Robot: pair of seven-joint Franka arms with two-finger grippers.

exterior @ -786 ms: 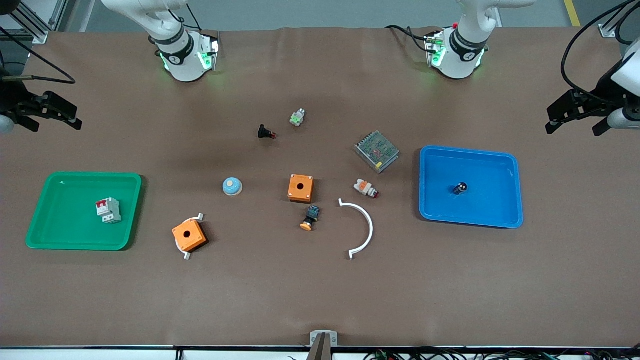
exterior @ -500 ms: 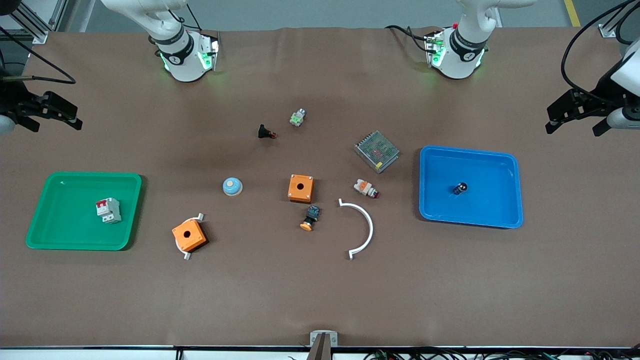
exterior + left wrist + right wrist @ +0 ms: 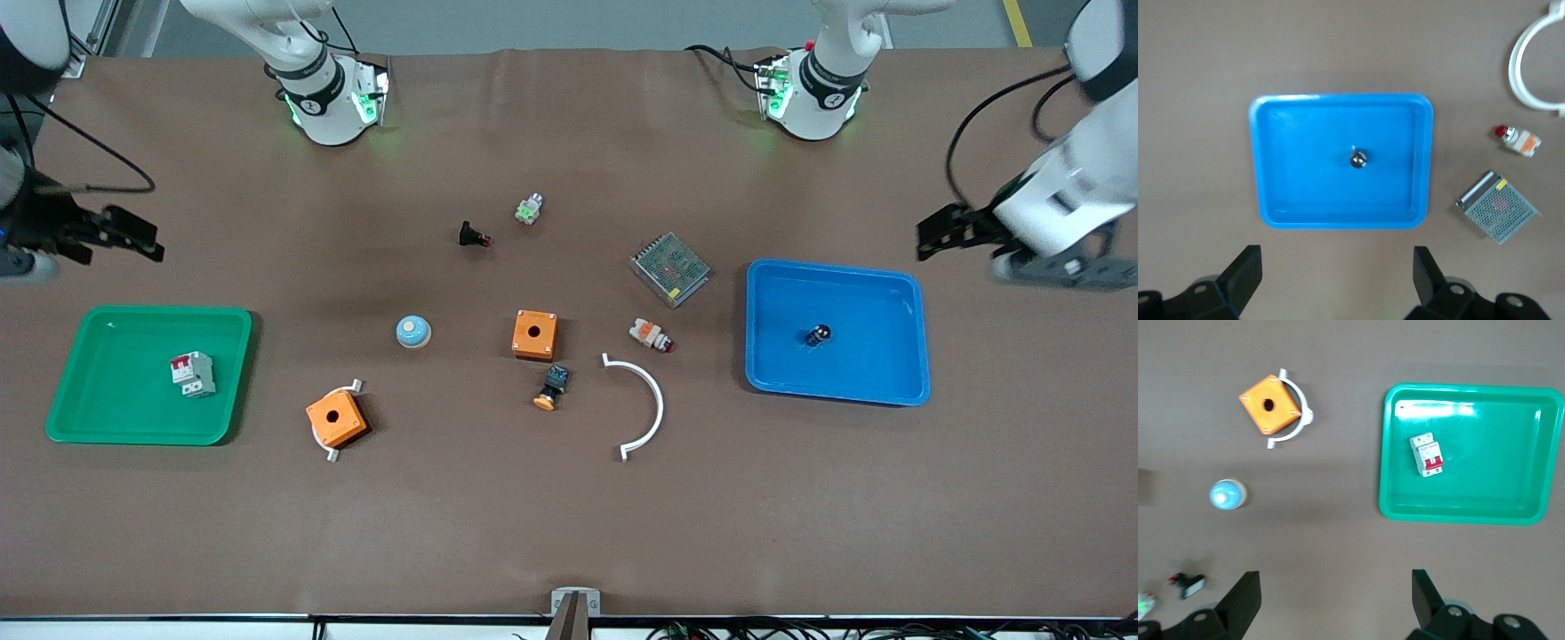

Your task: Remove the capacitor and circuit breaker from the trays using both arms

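Observation:
The capacitor [image 3: 819,335], a tiny dark cylinder with a shiny end, lies in the middle of the blue tray [image 3: 907,293] at the left arm's end of the table. It also shows in the left wrist view [image 3: 1359,159]. The breaker [image 3: 193,373], white-grey with a red switch, lies in the green tray [image 3: 107,320] at the right arm's end. It also shows in the right wrist view [image 3: 1426,455]. My left gripper [image 3: 942,233] [image 3: 1337,257] is open and empty, up in the air beside the blue tray. My right gripper [image 3: 124,242] [image 3: 1336,581] is open and empty, up beside the green tray.
Between the trays lie two orange boxes [image 3: 534,334] [image 3: 336,419], a white arc [image 3: 653,400], a metal mesh unit [image 3: 670,268], a blue dome [image 3: 413,332], a white-orange part [image 3: 651,335], a black button with orange cap [image 3: 552,388] and a black button with red tip [image 3: 474,236].
Both arms have swung in from the table's ends, the left gripper toward the blue tray, the right gripper a little toward the green tray. The capacitor and breaker have not moved.

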